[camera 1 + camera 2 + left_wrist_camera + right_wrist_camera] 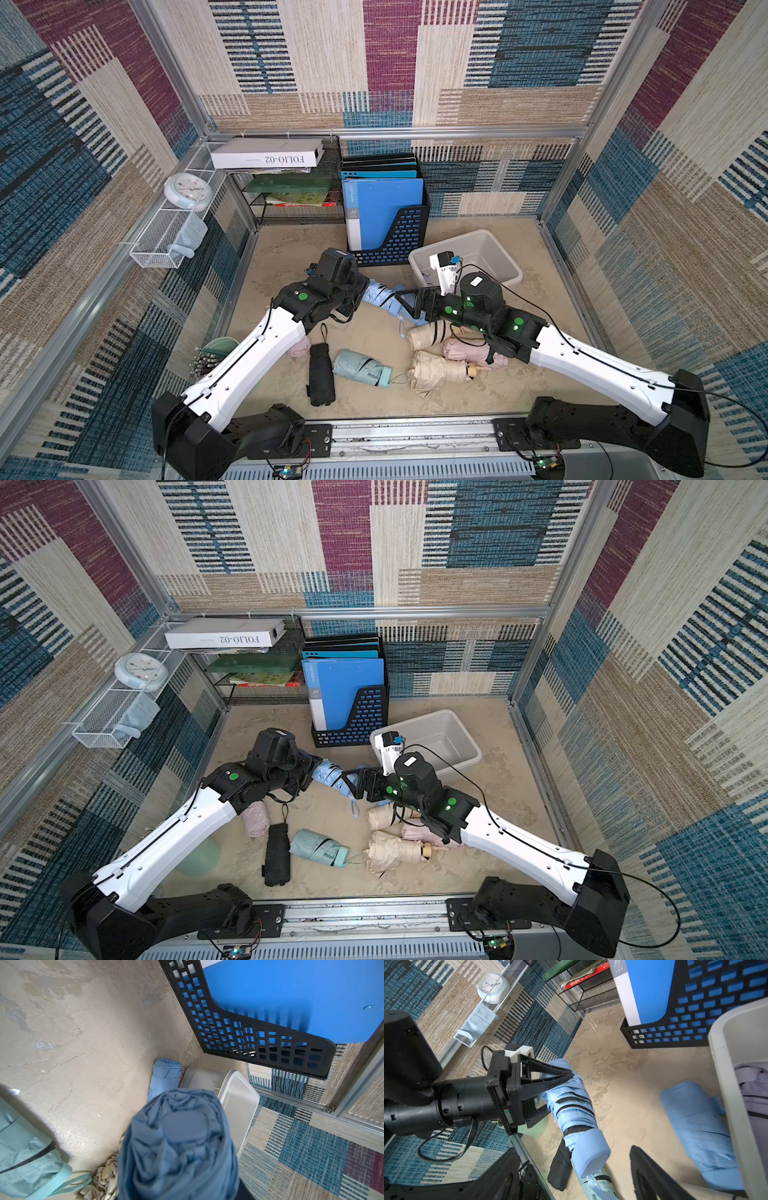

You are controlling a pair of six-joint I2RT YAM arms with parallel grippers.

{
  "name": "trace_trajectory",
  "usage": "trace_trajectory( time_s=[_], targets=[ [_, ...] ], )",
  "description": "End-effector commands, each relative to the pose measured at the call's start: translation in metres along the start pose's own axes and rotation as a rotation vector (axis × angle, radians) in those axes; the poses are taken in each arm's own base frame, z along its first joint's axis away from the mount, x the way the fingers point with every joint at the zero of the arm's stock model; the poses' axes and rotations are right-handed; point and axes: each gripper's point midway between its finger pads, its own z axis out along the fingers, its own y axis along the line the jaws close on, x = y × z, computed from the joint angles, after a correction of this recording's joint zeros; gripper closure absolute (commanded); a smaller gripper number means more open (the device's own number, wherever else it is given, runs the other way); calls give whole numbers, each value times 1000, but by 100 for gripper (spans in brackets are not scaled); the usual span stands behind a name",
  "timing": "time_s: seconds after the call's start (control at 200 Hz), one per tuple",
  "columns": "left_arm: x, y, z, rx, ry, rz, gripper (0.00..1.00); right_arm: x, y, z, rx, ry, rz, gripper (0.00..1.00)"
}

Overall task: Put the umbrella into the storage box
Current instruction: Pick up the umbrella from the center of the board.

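the blue umbrella (571,1101) is pinched by the left gripper (558,1093), its handle presented to the spread-open right gripper (573,1153), probably for handover toward the storage box (486,245).

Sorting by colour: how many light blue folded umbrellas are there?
2. The held umbrella is clamped in the left gripper; the second umbrella lies on the floor beside the storage box. Others may be hidden.

White arms (270,340), black joints (486,305), green dots (303,296)

1 storage box (490,257), 2 blue umbrellas (571,1101) (695,1118).
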Motion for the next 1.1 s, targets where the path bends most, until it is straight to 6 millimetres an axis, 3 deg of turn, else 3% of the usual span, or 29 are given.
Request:
trace_trajectory(
  time_s=[0.0, 0.215, 0.546, 0.791, 0.902, 1.092],
  targets=[
    [4, -16, -6, 68, 24, -19, 77, -7, 5, 4, -42, -51, 10, 13],
    [8, -19, -8, 83, 49, -40, 77, 4, 5, 22, -88, -30, -95, 15],
    [14, -19, -5, 69, 88, -60, 77, 3, 20, 55, -180, -17, -95, 34],
    [14, -25, -6, 81, 89, -72, 78, 6, 20, 57, -219, -22, -59, 48],
    [15, -27, -3, 84, 101, -80, 77, 4, 22, 55, -247, -22, -56, 61],
    [16, -32, 4, 96, 104, -95, 62, 2, 29, 53, -301, -21, -53, 76]
  ],
)
